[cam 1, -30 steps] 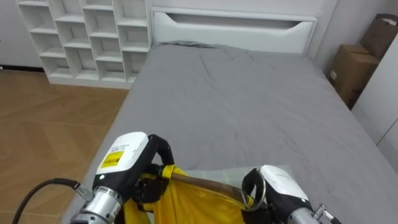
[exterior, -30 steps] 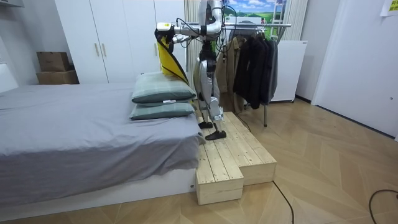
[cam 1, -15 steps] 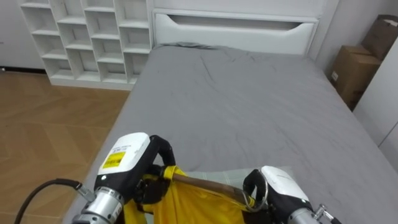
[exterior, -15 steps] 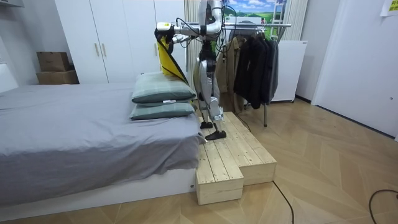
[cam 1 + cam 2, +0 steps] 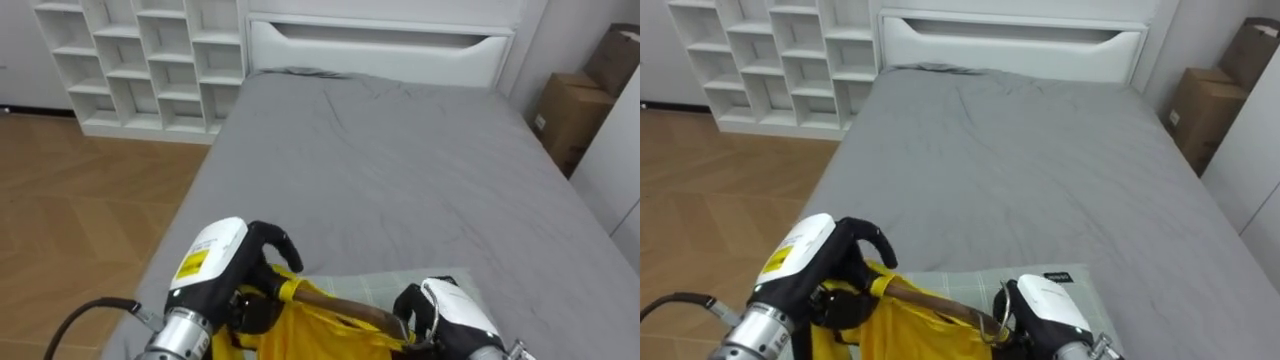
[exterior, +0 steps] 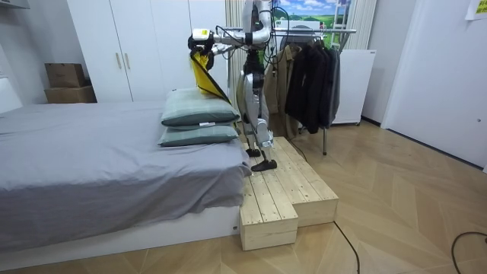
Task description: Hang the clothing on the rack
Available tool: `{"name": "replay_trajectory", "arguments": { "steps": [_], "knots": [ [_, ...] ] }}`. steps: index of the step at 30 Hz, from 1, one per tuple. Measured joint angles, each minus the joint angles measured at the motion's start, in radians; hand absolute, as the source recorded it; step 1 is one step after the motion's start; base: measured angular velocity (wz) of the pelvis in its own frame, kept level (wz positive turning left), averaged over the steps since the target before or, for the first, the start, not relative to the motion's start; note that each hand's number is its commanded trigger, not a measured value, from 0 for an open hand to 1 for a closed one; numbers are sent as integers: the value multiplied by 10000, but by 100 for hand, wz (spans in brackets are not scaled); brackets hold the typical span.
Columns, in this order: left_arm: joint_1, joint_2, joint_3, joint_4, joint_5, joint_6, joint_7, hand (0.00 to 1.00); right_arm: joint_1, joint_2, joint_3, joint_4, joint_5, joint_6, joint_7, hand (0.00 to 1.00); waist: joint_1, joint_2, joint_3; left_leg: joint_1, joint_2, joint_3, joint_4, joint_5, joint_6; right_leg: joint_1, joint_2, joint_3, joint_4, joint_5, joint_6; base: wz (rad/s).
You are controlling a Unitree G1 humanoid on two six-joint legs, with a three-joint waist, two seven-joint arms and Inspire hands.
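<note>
A yellow garment (image 5: 300, 335) hangs on a wooden hanger (image 5: 335, 303) that I hold out in front of me over the pillows at the near end of the bed. My left hand (image 5: 238, 285) is curled round the hanger's left end and the cloth there. At the other end, my right hand (image 5: 440, 315) is curled round the bar. In the room view the yellow garment (image 6: 203, 72) dangles from both raised hands, and I stand on a wooden platform (image 6: 283, 183) beside the bed. The clothes rack (image 6: 319, 32) is behind me.
A grey bed (image 5: 390, 160) stretches ahead to a white headboard (image 5: 380, 45). Two pillows (image 6: 199, 118) lie under the garment. White cubby shelves (image 5: 140, 60) stand at the left, cardboard boxes (image 5: 565, 110) at the right. Dark clothes (image 6: 308, 72) hang on the rack.
Both hands and the hanger sit a little lower in the eye view, and my left hand has shifted slightly right. In the room view the garment hangs a little shorter.
</note>
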Motion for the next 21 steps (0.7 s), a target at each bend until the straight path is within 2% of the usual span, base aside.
{"name": "replay_trajectory", "arguments": {
  "steps": [2,4,12,15,18,21],
  "knots": [
    [33,-25,0,0,-468,3,1,0,129,-11,-20,0,247,235,136,100,-12,-1,1,15,0,2,-1,0,0,3,-4,3,24,-1,0,0],
    [78,-23,10,0,-685,3,1,0,223,-48,-62,1,347,285,353,100,7,0,2,-15,-5,30,-3,0,0,3,-12,17,43,-8,11,0],
    [190,10,22,1,-829,1,3,0,242,-29,-382,-1,503,291,1004,100,-3,-1,8,114,-26,202,-19,0,0,9,-40,137,189,-73,37,-4],
    [195,8,52,82,-850,-65,21,0,241,-28,-642,-1,853,229,1159,100,10,-9,41,162,-41,284,-22,0,0,-32,-55,230,332,-138,47,-8],
    [208,26,55,193,-1182,-98,19,0,240,-16,-964,-1,1254,206,1201,100,-7,-101,97,156,-40,309,-21,0,0,-49,-49,268,331,-145,49,-3],
    [306,29,57,263,-1249,-98,-5,0,239,-17,-1217,-5,1505,205,1206,100,-9,-160,90,124,-38,398,-20,0,0,-183,-53,300,403,-144,47,-8]
  ]
}}
